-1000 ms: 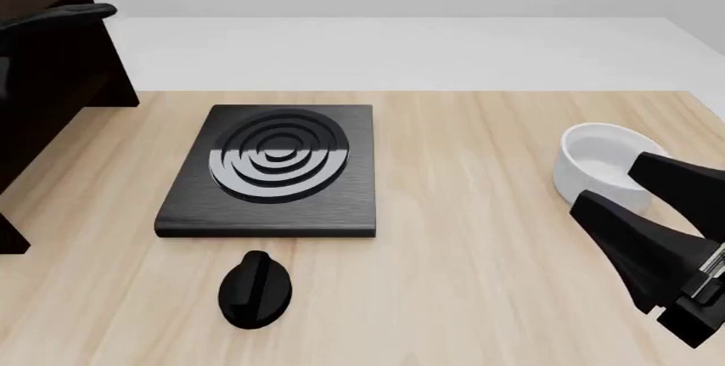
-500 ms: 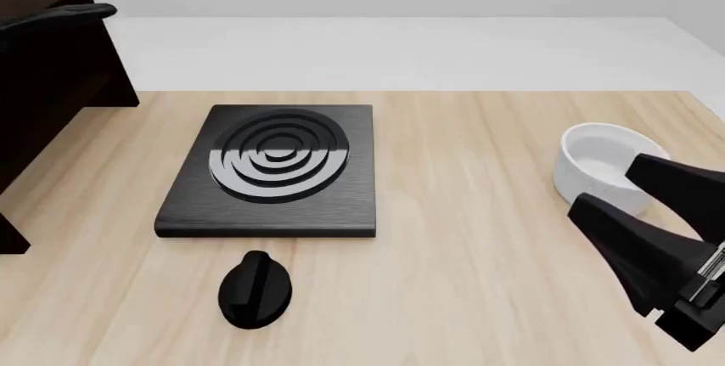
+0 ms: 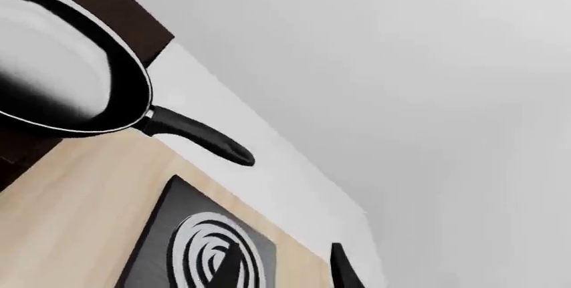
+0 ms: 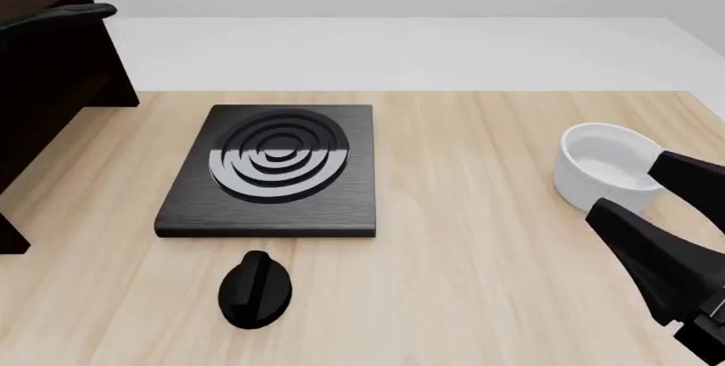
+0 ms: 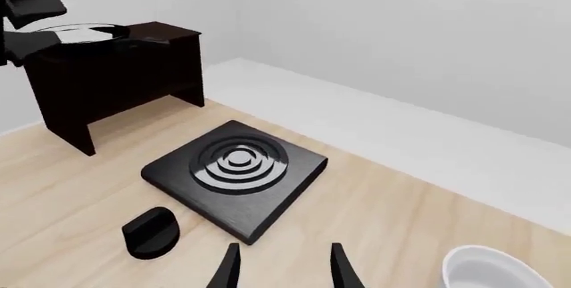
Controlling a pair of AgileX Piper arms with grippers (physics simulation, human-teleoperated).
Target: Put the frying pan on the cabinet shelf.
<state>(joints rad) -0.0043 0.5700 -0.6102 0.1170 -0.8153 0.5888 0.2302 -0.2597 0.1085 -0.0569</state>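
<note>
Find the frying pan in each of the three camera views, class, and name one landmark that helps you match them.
Left wrist view: pan fills the upper left corner, handle pointing toward the stove plate.
Front view: only the handle tip shows at the far left top, over the cabinet.
Right wrist view: pan lies on top of the cabinet, upper left.
Shared landmark: the stove plate, seen in all three.

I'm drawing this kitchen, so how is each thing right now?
frying pan: resting on the cabinet, handle poking past its edge.
cabinet: standing, pan on top.
stove plate: flat, nothing on it.
knob: lying on the table.
white bowl: upright, empty.
left gripper: open, holding nothing.
right gripper: open, holding nothing.
</note>
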